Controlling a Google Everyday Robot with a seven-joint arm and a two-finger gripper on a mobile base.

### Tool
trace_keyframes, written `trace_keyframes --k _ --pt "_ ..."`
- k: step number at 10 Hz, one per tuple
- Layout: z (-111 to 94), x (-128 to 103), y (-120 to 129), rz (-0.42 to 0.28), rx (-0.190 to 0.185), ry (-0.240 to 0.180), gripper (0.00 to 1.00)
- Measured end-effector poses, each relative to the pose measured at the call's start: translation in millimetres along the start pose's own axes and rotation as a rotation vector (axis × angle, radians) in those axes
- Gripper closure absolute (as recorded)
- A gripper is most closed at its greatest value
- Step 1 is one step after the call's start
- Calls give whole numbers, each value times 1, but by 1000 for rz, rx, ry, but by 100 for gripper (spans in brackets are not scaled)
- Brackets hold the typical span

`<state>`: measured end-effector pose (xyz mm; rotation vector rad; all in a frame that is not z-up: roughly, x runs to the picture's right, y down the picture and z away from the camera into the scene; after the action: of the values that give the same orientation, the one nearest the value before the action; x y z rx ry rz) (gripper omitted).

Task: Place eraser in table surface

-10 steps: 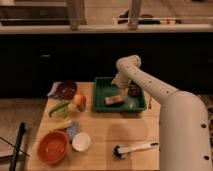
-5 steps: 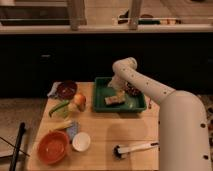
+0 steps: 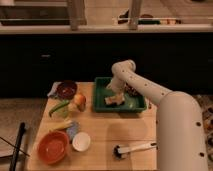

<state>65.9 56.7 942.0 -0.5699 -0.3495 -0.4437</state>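
Observation:
The eraser (image 3: 114, 100), a small tan block, lies inside the green tray (image 3: 102, 106) at the back of the wooden table surface (image 3: 107, 132). My gripper (image 3: 114, 91) reaches down into the tray from the white arm and sits right above the eraser, at or very near it. I cannot tell whether it touches the eraser.
A white-handled black brush (image 3: 132, 148) lies at the front right. A white cup (image 3: 81, 141) and an orange bowl (image 3: 52, 147) stand at the front left. A dark bowl (image 3: 66, 89), an apple (image 3: 79, 99) and green and yellow items (image 3: 60, 107) are on the left. A dark object (image 3: 133, 91) sits in the tray's right part.
The gripper has moved left and down within the tray, from near its back right toward the eraser.

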Motion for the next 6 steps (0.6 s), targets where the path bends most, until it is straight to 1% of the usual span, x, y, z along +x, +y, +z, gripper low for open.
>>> trace_keyframes --k 2,3,4,5,6 --pt "10 0 4 11 -11 -16 20" --pt "13 1 7 14 -15 -19 23" --pt "14 2 9 18 -16 -20 30" --pt "15 2 10 20 -15 -21 34" --pt "15 2 13 24 -13 -19 51"
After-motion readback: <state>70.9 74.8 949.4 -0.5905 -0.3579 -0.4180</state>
